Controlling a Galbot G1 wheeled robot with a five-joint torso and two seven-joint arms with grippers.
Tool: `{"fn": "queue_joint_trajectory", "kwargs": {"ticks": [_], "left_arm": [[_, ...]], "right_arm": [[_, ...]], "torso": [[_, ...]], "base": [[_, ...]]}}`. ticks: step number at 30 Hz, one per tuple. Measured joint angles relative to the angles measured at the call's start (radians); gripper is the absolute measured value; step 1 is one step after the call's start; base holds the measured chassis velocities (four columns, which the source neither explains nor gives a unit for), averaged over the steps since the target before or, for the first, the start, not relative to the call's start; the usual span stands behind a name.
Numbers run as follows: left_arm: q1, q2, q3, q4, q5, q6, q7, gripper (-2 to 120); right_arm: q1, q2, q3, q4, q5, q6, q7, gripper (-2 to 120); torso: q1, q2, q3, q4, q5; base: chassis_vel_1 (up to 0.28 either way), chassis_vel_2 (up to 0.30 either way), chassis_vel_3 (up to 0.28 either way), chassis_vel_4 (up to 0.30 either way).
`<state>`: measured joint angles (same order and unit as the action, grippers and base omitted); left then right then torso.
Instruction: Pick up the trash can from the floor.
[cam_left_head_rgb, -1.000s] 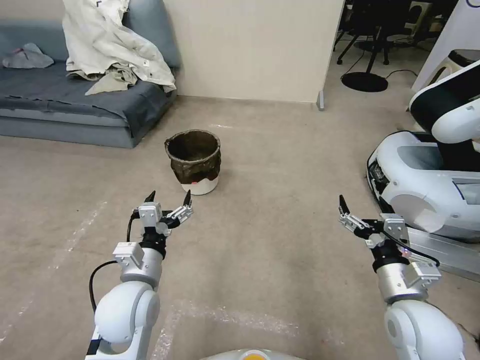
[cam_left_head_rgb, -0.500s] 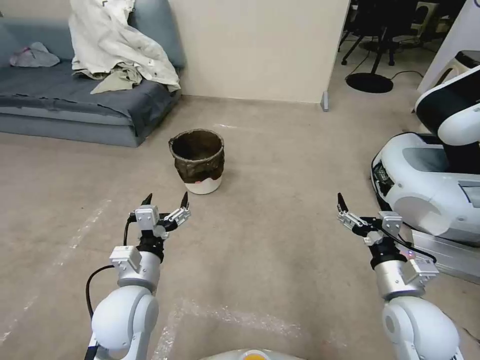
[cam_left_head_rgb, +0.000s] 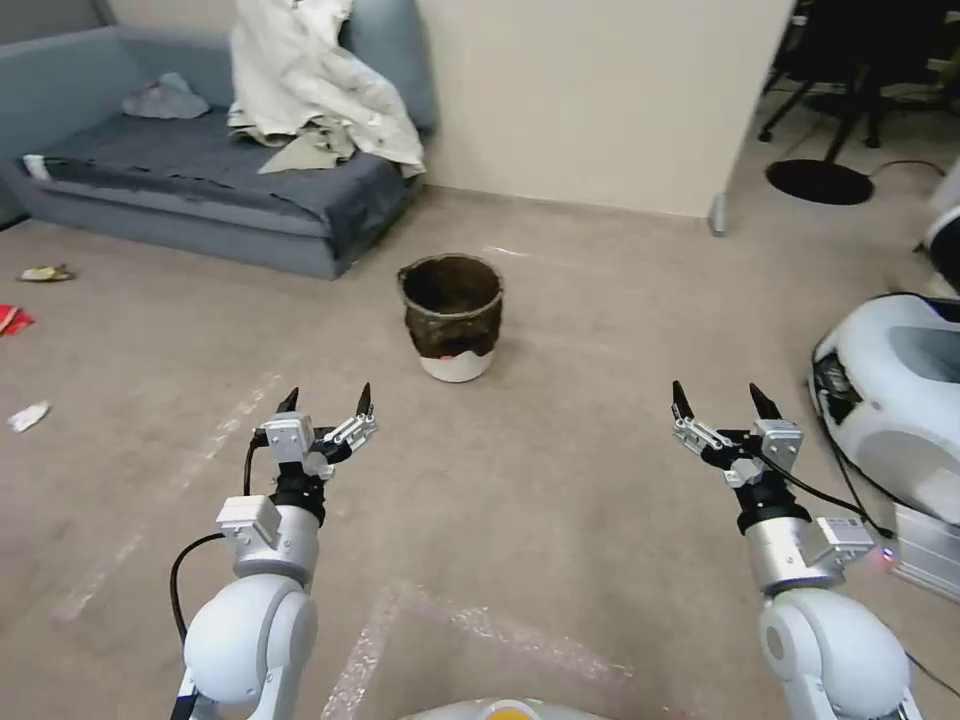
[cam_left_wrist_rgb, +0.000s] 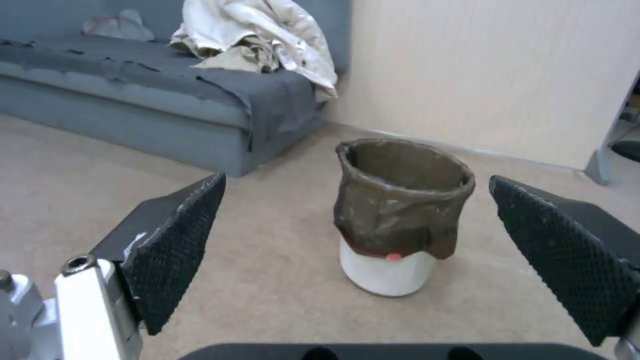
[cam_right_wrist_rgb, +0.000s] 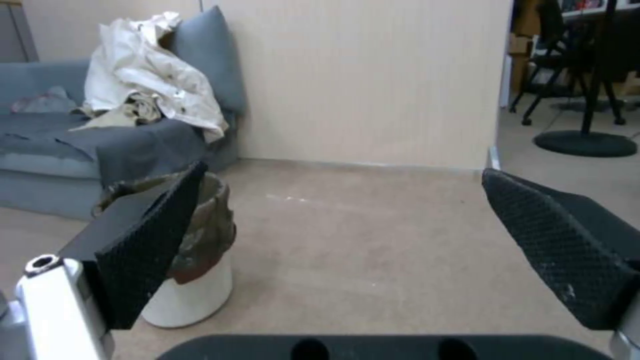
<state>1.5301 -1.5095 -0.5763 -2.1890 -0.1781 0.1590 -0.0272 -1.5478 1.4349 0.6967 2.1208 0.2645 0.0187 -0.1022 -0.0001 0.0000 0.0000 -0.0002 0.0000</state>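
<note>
The trash can (cam_left_head_rgb: 452, 316) is a small white bin with a crinkled dark bag folded over its rim, standing upright on the beige floor (cam_left_head_rgb: 560, 470). It appears straight ahead in the left wrist view (cam_left_wrist_rgb: 399, 235) and partly behind one finger in the right wrist view (cam_right_wrist_rgb: 200, 265). My left gripper (cam_left_head_rgb: 327, 400) is open and hangs above the floor, short of the can and to its left. My right gripper (cam_left_head_rgb: 724, 400) is open too, well to the can's right. Neither touches the can.
A grey sofa (cam_left_head_rgb: 200, 190) with a pale crumpled cloth (cam_left_head_rgb: 310, 90) stands at the back left. A beige partition wall (cam_left_head_rgb: 600, 100) rises behind the can. A white robot base (cam_left_head_rgb: 900, 390) sits at the right. Scraps of litter (cam_left_head_rgb: 28, 415) lie at far left.
The whole head view has shifted right, so the camera has turned left: the can now sits nearer the middle and litter has come into view. Both grippers stay open.
</note>
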Motion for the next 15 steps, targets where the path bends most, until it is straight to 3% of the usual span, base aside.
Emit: {"fn": "queue_joint_trajectory", "kwargs": {"ticks": [15], "left_arm": [[0.002, 0.0, 0.001, 0.0, 0.013, -0.008, -0.007, 100]], "right_arm": [[-0.001, 0.003, -0.003, -0.014, 0.014, 0.034, -0.048, 100]], "torso": [[0.0, 0.0, 0.0, 0.0002, 0.0]], "base": [[-0.006, 0.009, 0.009, -0.006]]}}
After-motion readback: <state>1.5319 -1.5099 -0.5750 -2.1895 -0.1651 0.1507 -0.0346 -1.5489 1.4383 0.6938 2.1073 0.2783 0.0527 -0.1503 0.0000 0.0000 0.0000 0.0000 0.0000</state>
